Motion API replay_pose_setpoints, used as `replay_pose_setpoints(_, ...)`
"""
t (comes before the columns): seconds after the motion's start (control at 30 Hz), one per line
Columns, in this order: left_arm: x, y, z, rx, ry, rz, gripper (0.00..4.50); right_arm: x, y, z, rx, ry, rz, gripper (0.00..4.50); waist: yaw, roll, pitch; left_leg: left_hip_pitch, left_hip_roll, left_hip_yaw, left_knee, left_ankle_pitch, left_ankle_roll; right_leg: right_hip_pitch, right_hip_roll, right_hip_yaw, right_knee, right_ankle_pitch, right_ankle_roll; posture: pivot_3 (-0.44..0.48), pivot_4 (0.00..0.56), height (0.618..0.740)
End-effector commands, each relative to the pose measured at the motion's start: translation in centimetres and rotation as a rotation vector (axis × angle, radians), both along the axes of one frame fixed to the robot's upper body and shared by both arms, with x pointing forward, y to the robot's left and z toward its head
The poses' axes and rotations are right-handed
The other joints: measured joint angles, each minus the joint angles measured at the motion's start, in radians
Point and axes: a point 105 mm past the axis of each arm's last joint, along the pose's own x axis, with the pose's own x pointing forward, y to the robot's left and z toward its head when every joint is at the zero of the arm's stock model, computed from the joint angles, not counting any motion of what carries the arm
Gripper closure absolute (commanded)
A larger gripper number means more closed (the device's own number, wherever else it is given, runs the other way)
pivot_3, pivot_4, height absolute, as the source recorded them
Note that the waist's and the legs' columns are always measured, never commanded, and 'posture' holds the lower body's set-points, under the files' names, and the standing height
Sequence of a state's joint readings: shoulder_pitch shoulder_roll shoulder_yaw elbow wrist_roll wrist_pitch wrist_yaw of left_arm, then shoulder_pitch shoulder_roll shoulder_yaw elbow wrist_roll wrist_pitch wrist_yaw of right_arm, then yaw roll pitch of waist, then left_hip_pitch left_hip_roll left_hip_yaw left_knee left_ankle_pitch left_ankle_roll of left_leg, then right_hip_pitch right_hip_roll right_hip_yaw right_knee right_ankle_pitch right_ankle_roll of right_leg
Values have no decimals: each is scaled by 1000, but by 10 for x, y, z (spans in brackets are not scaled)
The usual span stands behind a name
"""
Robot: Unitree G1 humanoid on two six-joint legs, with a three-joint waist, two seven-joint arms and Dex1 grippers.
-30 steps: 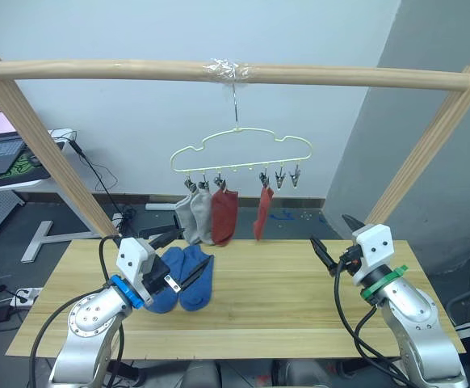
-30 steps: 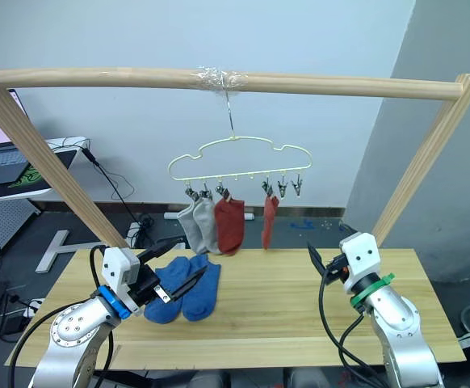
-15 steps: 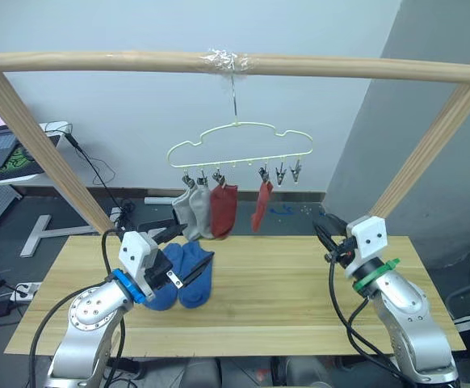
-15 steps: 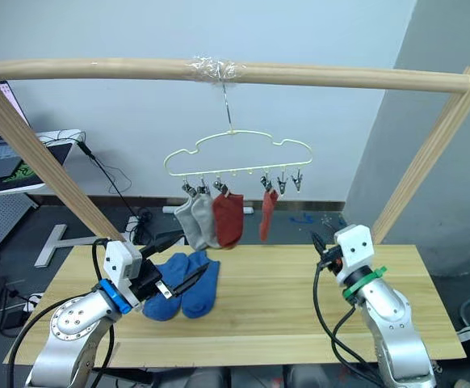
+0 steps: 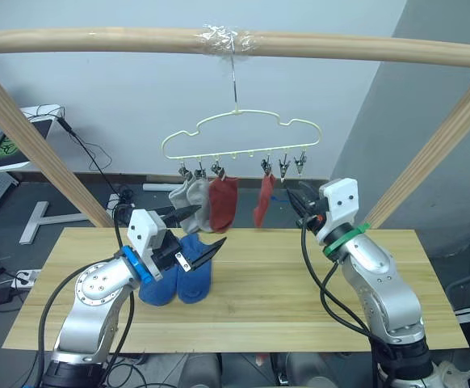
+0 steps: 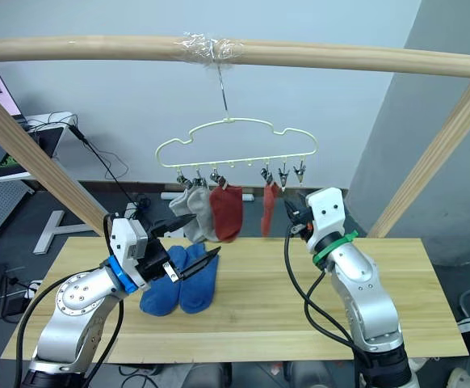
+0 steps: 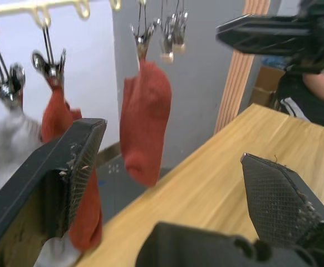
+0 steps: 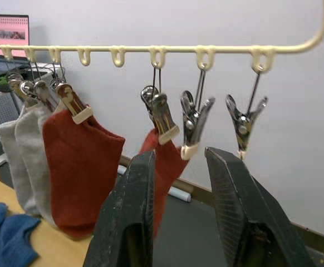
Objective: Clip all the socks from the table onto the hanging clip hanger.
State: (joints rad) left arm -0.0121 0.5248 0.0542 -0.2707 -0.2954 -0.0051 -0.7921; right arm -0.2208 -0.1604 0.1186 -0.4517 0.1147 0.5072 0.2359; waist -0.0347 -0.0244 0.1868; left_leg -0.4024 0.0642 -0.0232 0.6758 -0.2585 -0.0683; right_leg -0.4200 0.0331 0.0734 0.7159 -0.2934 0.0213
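Head views: the pale-yellow wavy wire clip hanger (image 5: 239,133) hangs upper centre, with two light grey socks (image 5: 189,202) and two rust-red socks (image 5: 224,200) clipped on. Two blue socks (image 5: 177,275) lie lower left on the light wooden plank table (image 5: 283,291). The left gripper (image 5: 193,235) is spread wide above them.

Right wrist view: the right gripper (image 8: 180,172), narrowly parted, sits just below the silver clips (image 8: 192,119).

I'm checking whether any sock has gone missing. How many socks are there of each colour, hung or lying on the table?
Grey socks: 2, both clipped to the hanger
Rust-red socks: 2, both clipped to the hanger
Blue socks: 2, both lying on the table
Total: 6 socks
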Motion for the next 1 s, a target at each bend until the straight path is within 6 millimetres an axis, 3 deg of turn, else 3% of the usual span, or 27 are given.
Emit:
replay_pose_setpoints(0.03, 1, -6, 12, -17, -43, -28, 0, 9, 3, 12, 26, -22, -30, 3019, 0, 0, 1, 0, 0, 0, 0, 0, 0, 0, 0, 0, 0, 0, 0, -16, 186, 694)
replay_pose_setpoints(0.1, 2, -8, 12, -22, -44, -34, 0, 14, 5, 15, 45, -17, -40, 3019, 0, 0, 3, 0, 0, 0, 0, 0, 0, 0, 0, 0, 0, -1, 0, -10, 184, 694)
replay_pose_setpoints(0.23, 3, -8, 11, -19, -47, -36, 0, 20, 11, 15, 45, -9, -40, 2259, -1, 0, 3, 0, 0, 0, -1, 0, 0, 0, 0, -1, 0, -1, 0, -10, 184, 694)
replay_pose_setpoints(0.7, 8, -4, 12, -15, -64, -28, 0, 41, 23, 23, 74, -4, -91, 2259, -4, 0, 11, -1, 0, -1, -3, 0, 0, -1, 0, -1, -1, -1, 0, 6, 187, 694)
replay_pose_setpoints(1.0, 19, -20, 36, -34, -101, -42, 0, 54, 24, 33, 109, -12, -117, 2259, -4, -1, 15, -1, 0, -1, -7, 0, 0, -2, 0, -1, -3, -1, 0, 9, 184, 694)
